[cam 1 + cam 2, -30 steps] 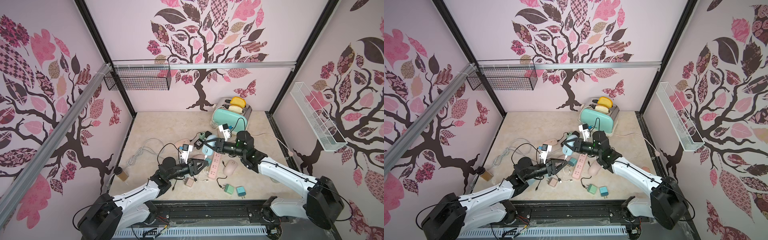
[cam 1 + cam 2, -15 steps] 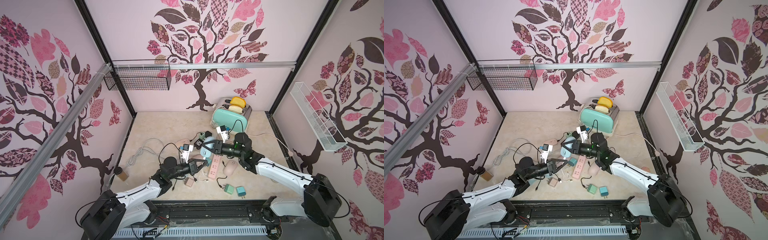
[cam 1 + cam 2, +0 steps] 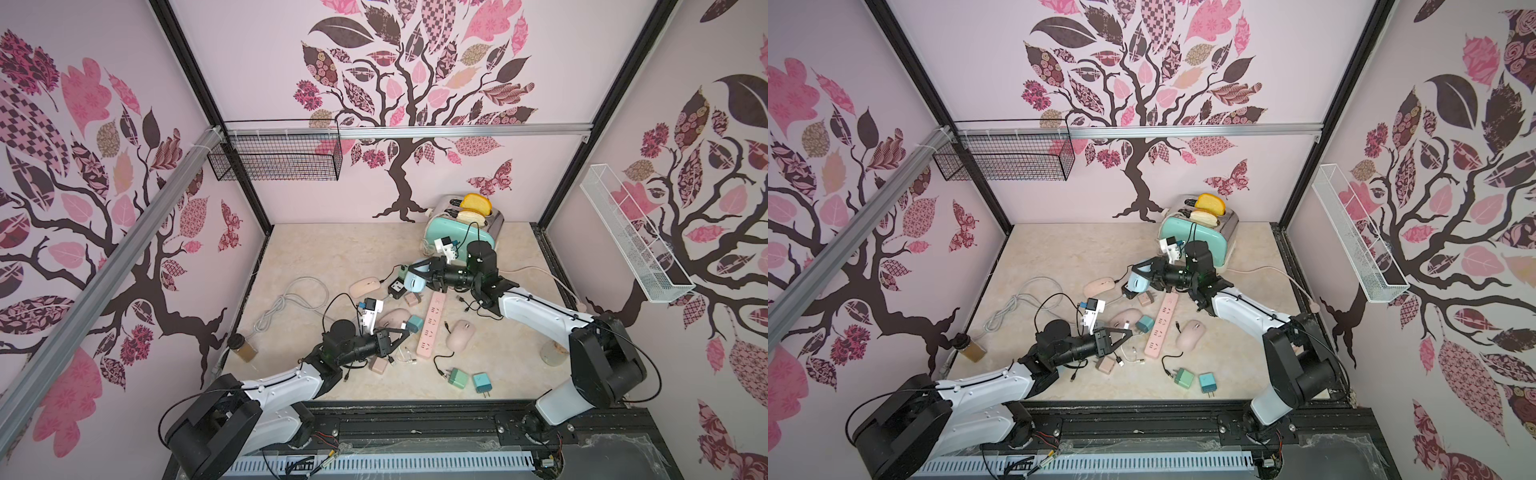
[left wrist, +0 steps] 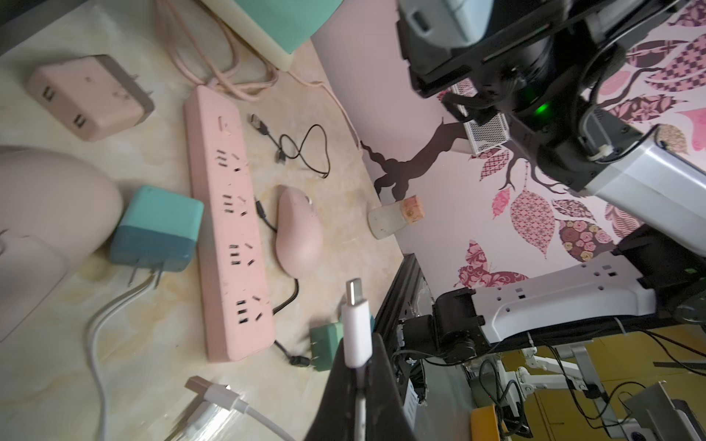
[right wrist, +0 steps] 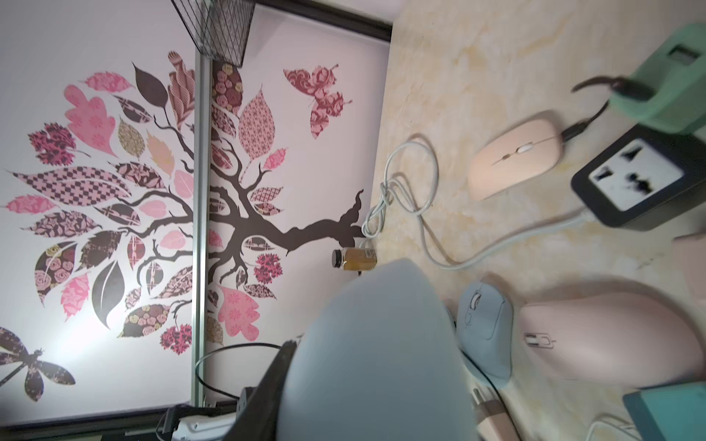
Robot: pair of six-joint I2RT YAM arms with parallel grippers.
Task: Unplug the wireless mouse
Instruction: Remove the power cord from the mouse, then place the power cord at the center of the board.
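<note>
A second ago the left tool [image 3: 406,331] was already closed on the plug at the blue mouse. Now we see it still pressed together, pinching a white plug [image 4: 357,332]. In the left wrist view the plug's metal tip pokes out past the fingers [image 4: 382,366], bare and seated in nothing. The tool's place has hardly changed: it sits low over the worktop [image 3: 332,249], just beside a teal charger [image 3: 414,323] and a pink mouse [image 3: 392,318], near the strip [image 3: 430,328].

The right tool [image 3: 419,276] has kept the same grip throughout, clamped on the blue mouse [image 3: 414,284]. We find this mouse farther back than before, up off the worktop near the strip's far end and close to a black adapter [image 3: 397,286], well apart from the plug. In the right wrist view it fills the near field as a blurred blue mass [image 5: 378,362], so we cannot make out its port.
</note>
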